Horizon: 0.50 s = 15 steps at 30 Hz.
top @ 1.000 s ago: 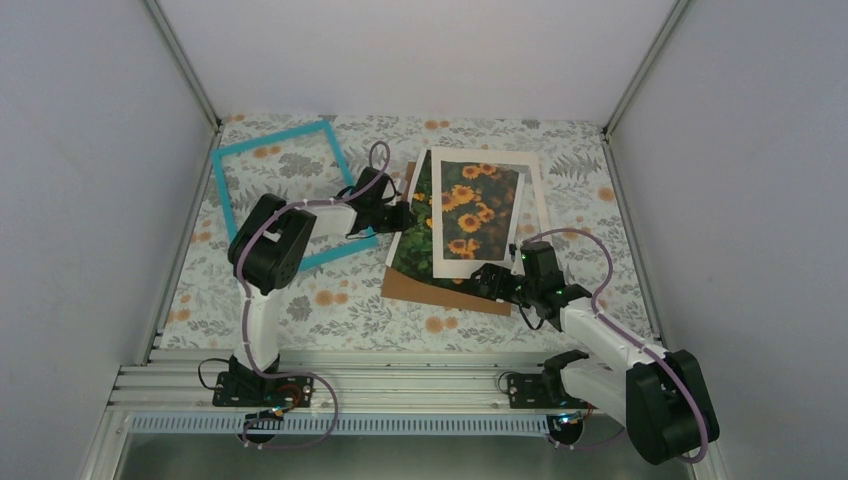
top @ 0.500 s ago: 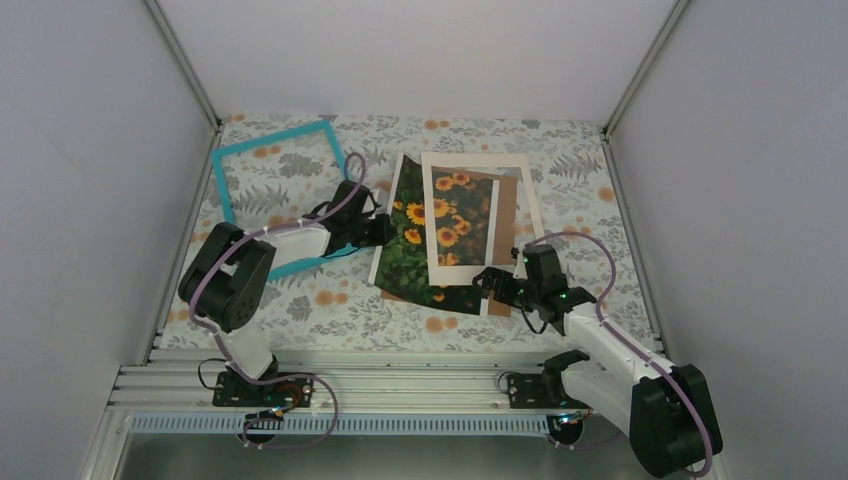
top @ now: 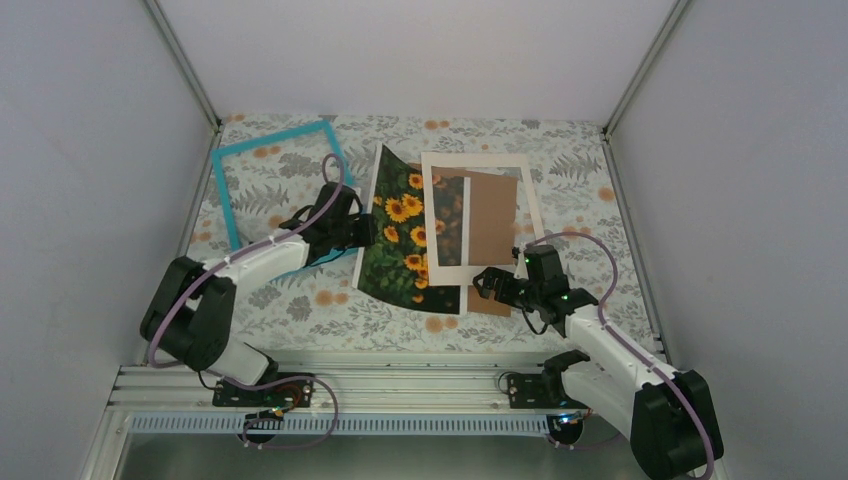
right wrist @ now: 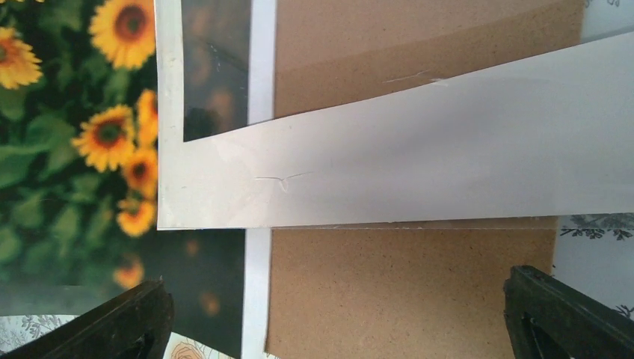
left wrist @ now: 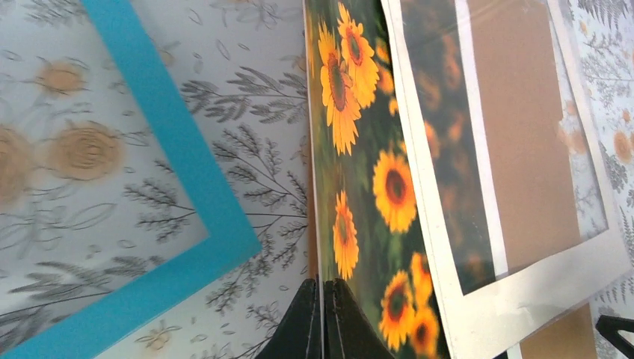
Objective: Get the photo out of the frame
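Observation:
The photo, sunflowers on dark green, lies tilted left of centre, its right part still under the cream mat. My left gripper is shut on the photo's left edge; in the left wrist view the black fingertips pinch the thin print edge-on. The turquoise frame lies apart at the back left, seen close in the left wrist view. My right gripper stands wide open over the near edge of the mat, nothing between its fingers.
A brown backing board shows through the mat's window and sticks out at its near edge. Everything rests on a floral tablecloth. Grey walls enclose the table on three sides.
My left arm has drawn back to the left, sliding the photo out from under the mat. The brown backing now shows in the mat's window. The right gripper has stayed put.

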Tool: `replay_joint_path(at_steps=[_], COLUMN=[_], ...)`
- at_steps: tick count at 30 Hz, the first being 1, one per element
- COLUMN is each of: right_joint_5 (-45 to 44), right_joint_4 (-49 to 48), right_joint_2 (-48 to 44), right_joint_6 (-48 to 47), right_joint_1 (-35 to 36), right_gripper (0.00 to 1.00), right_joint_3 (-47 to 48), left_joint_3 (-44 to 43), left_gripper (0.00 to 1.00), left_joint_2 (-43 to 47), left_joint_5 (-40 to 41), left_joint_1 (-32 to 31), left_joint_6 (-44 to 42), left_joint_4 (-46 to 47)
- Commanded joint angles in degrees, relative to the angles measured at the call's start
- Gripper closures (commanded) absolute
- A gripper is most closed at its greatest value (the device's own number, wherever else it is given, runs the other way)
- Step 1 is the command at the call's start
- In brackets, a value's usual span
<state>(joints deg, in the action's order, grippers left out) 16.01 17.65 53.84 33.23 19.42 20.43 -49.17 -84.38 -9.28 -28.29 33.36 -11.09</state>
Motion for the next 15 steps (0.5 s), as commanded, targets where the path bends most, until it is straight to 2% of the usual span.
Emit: replay_joint_path(at_steps=[1, 15], right_joint_5=[-0.1, -1.4], right_joint_4=[0.1, 1.0], right_joint_2=[-0.8, -1.9], right_joint_6=[-0.3, 0.2], right_joint_1=[0.0, 0.0], right_gripper=[0.00, 0.00], right_joint_3=[1.6, 2.3], left_joint_3=[-0.5, -9.0], left_gripper=[0.98, 0.98], left_joint_2=[5.1, 17.6], left_joint_5=[6.8, 17.4], left_joint_1=[0.1, 0.0], left_joint_6=[-1.6, -6.5], left_joint_4=[-6.4, -21.7])
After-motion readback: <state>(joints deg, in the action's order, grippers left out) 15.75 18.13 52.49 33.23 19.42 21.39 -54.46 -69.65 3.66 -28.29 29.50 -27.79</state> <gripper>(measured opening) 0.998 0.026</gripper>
